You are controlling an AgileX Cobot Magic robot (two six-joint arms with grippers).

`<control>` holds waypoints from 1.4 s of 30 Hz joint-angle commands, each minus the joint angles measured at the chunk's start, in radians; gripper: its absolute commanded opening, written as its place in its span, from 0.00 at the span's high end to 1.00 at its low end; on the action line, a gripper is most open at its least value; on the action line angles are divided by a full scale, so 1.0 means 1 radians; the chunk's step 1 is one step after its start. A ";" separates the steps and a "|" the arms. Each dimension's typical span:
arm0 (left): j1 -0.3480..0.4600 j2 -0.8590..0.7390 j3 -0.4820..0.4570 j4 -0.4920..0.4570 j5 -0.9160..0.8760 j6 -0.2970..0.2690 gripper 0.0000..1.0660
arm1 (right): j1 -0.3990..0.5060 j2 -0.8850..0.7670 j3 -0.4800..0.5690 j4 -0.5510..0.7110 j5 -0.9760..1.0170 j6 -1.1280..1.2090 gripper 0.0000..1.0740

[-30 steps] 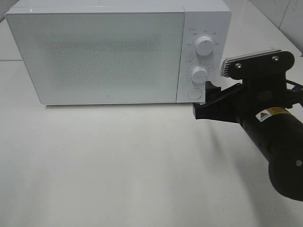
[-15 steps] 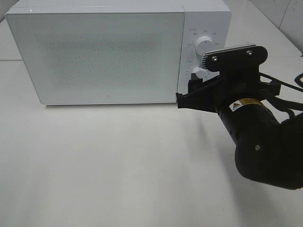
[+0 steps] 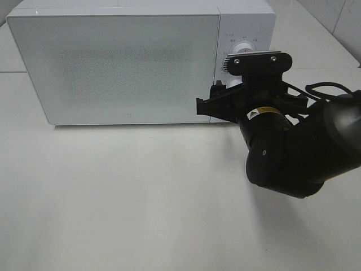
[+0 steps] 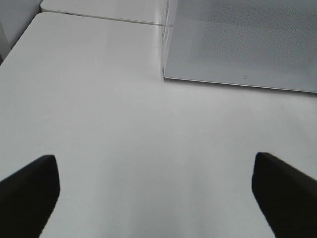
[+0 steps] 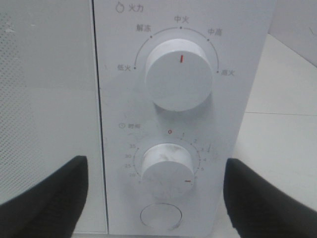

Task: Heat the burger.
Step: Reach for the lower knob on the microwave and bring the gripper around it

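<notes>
The burger is out of view. The white microwave (image 3: 113, 62) stands at the back of the table with its door shut; the frosted door hides the inside. My right gripper (image 3: 221, 96) is open and empty, close in front of the control panel. In the right wrist view the gripper (image 5: 156, 198) frames the upper power knob (image 5: 178, 74), the lower timer knob (image 5: 168, 163) and the round button (image 5: 161, 217). The timer knob's red mark points to the lower right, off zero. My left gripper (image 4: 156, 193) is open and empty above bare table.
The white table (image 3: 113, 197) spreads in front of the microwave. In the left wrist view the microwave's lower left corner (image 4: 166, 77) shows, with the table's far edge (image 4: 99, 15) beyond. The right arm's black body (image 3: 293, 152) covers part of the panel.
My right arm has swung left and closer to the microwave, from beside its right edge to directly in front of the control panel. The microwave has not moved.
</notes>
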 commanded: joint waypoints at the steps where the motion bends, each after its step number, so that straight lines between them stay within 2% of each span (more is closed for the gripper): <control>1: 0.002 -0.017 0.003 -0.006 -0.013 -0.004 0.08 | -0.023 0.012 -0.025 -0.033 0.013 0.011 0.31; 9: 0.002 -0.017 0.003 -0.007 -0.013 -0.004 0.08 | -0.085 0.069 -0.078 -0.075 0.036 0.066 0.31; 29: 0.002 -0.017 0.003 -0.007 -0.013 -0.004 0.08 | -0.103 0.159 -0.147 -0.092 0.027 0.096 0.32; 31: 0.002 -0.017 0.003 -0.007 -0.013 -0.004 0.08 | -0.103 0.159 -0.147 -0.090 0.024 0.096 0.38; 34: 0.002 -0.017 0.003 -0.007 -0.013 -0.004 0.08 | -0.103 0.159 -0.147 -0.090 0.025 0.096 0.41; 36: 0.002 -0.017 0.003 -0.007 -0.013 -0.004 0.08 | -0.103 0.159 -0.147 -0.090 0.025 0.082 0.58; 37: 0.002 -0.017 0.003 -0.007 -0.013 -0.004 0.08 | -0.103 0.159 -0.147 -0.090 0.025 0.082 0.58; 38: 0.002 -0.017 0.003 -0.007 -0.013 -0.004 0.08 | -0.103 0.159 -0.147 -0.090 0.025 0.082 0.63; 39: 0.002 -0.017 0.003 -0.007 -0.013 -0.004 0.08 | -0.103 0.159 -0.147 -0.091 0.025 0.082 0.75; 40: 0.002 -0.017 0.003 -0.007 -0.013 -0.004 0.08 | -0.103 0.159 -0.147 -0.091 0.025 0.082 0.75; 41: 0.002 -0.017 0.003 -0.007 -0.013 -0.004 0.08 | -0.103 0.159 -0.147 -0.093 0.025 0.082 0.81; 42: 0.002 -0.017 0.003 -0.007 -0.013 -0.004 0.08 | -0.103 0.159 -0.147 -0.093 0.025 0.082 0.81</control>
